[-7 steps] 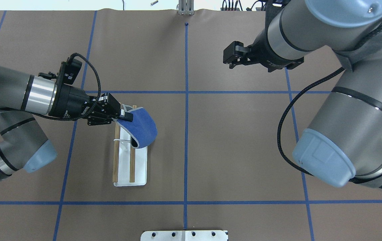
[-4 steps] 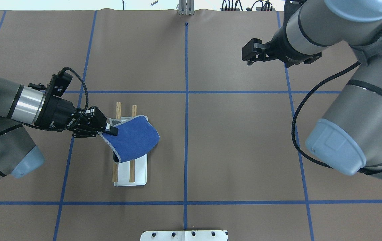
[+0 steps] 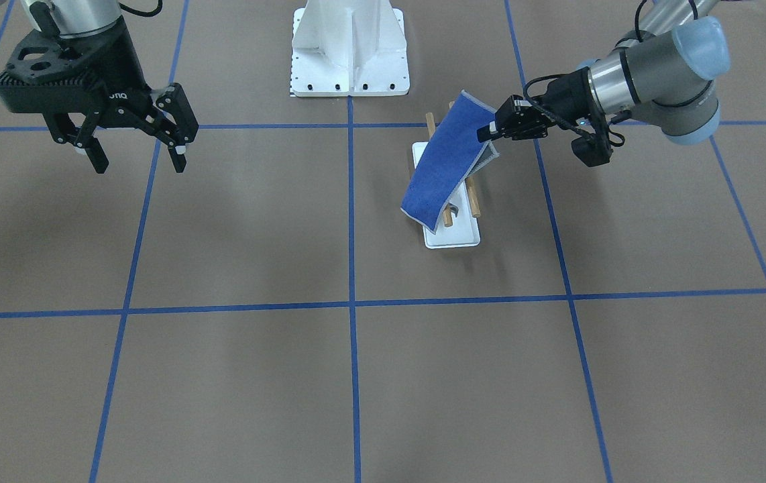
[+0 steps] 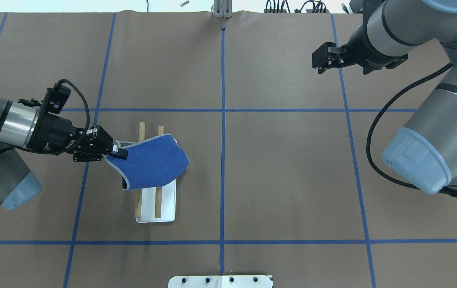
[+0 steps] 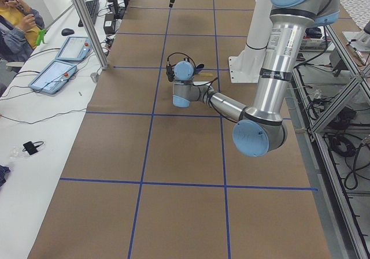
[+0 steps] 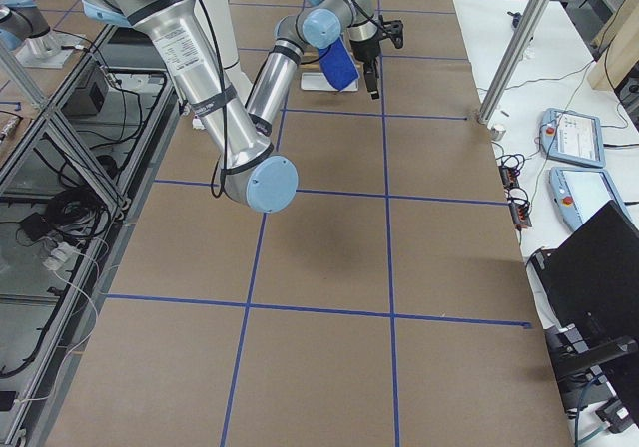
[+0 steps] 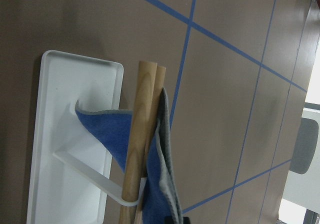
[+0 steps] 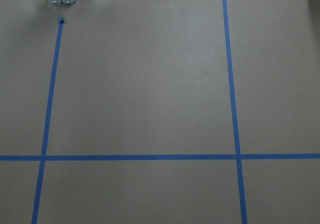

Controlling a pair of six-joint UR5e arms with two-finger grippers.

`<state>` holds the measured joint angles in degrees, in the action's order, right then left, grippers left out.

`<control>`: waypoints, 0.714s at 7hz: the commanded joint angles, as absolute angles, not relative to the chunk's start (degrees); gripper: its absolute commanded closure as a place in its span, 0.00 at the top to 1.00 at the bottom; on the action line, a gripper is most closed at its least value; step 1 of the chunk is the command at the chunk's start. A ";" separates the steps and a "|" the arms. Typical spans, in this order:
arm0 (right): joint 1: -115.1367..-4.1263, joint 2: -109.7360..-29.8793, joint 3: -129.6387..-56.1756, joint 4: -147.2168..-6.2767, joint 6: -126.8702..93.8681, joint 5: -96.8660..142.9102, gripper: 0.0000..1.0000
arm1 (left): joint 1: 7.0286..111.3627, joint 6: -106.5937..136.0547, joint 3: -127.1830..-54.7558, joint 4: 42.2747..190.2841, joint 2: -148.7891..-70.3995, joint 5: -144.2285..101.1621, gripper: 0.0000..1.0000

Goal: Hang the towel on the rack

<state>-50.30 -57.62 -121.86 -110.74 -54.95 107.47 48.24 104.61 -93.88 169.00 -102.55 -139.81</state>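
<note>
The blue towel (image 4: 152, 162) lies draped across the two wooden dowels of the rack (image 4: 158, 204), over its far half. One towel end hangs down on the right side of the rack, above the white base plate (image 3: 453, 235). My left gripper (image 4: 121, 153) is shut on the towel's left edge, just left of the dowels and a little above them. It also shows in the front-facing view (image 3: 490, 129). The left wrist view shows the towel (image 7: 107, 131) hanging over the dowels (image 7: 140, 134). My right gripper (image 3: 139, 163) is open and empty, far off at the right back of the table.
A large white bolted pedestal (image 3: 349, 47) stands at the robot's edge of the table. Blue tape lines grid the brown table cover (image 4: 284, 172). A metal post (image 4: 221, 10) stands at the far edge. An operator (image 5: 14, 28) sits beyond the table.
My left gripper has pulled the towel leftward over the dowels, and the towel now spreads wider across the rack. My right arm has moved away to the right.
</note>
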 commanded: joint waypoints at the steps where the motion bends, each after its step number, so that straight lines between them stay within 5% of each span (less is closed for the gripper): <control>1: -50.36 -57.66 -121.82 -110.74 -54.93 107.49 1.00 | 49.57 104.41 -90.72 169.62 -103.00 -140.89 0.00; 4: -50.27 -57.57 -121.90 -110.74 -55.02 107.49 1.00 | 49.40 104.33 -85.45 176.63 -102.92 -140.80 0.06; 5: -50.27 -57.57 -121.90 -110.66 -55.02 107.58 1.00 | 49.39 104.33 -84.04 178.31 -102.75 -140.80 0.58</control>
